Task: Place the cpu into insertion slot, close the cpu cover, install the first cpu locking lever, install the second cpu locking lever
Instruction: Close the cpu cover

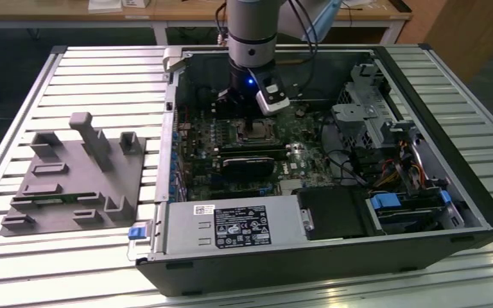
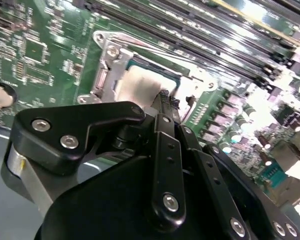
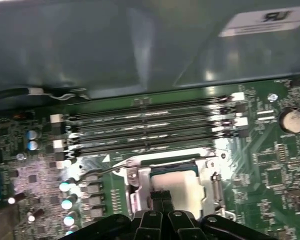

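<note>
A ribbed aluminium table (image 1: pixel 101 64) carries an open black steel computer case (image 1: pixel 315 263), lying on its side. On the exterior view's left of the case rests a matte grey moulded fixture (image 1: pixel 67 186) with upright posts. The smooth grey cylindrical arm (image 1: pixel 251 32) drops into the far part of the case. Beneath it spreads the green motherboard (image 3: pixel 270 170), crowded with tiny parts, and four long narrow black memory slots (image 3: pixel 150 132) run side by side just beyond the socket. The insertion slot (image 1: pixel 253 131) is a small square on the board's far half, below the arm. The cpu cover (image 3: pixel 133 185), a thin bright metal frame, surrounds the chip; whether it is latched I cannot tell. The cpu (image 3: pixel 182 182), flat with a pale satin-metal top, sits inside the slot. The black bolted gripper (image 2: pixel 165 97) hangs with its tip at the chip's top, fingers (image 3: pixel 157 196) pressed together, gripping nothing.
</note>
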Controlling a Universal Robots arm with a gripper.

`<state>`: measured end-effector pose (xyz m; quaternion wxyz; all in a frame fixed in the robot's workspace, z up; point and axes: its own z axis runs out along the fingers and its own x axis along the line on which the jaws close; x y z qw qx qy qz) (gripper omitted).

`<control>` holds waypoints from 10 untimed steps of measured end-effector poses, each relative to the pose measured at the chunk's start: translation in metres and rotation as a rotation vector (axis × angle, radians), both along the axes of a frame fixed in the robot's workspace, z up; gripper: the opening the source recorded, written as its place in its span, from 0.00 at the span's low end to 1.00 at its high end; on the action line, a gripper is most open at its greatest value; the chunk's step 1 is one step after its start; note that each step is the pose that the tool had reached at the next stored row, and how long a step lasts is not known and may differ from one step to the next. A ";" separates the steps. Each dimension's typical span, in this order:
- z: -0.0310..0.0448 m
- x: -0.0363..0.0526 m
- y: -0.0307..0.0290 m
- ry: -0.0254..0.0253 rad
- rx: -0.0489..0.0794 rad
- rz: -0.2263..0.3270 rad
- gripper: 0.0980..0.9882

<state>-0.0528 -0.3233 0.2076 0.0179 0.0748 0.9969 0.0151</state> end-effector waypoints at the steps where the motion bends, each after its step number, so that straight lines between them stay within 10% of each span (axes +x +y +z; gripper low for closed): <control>1: -0.0003 -0.0020 0.0000 0.0000 0.000 0.000 0.01; 10: -0.0040 -0.0102 0.0000 0.0001 0.000 0.004 0.01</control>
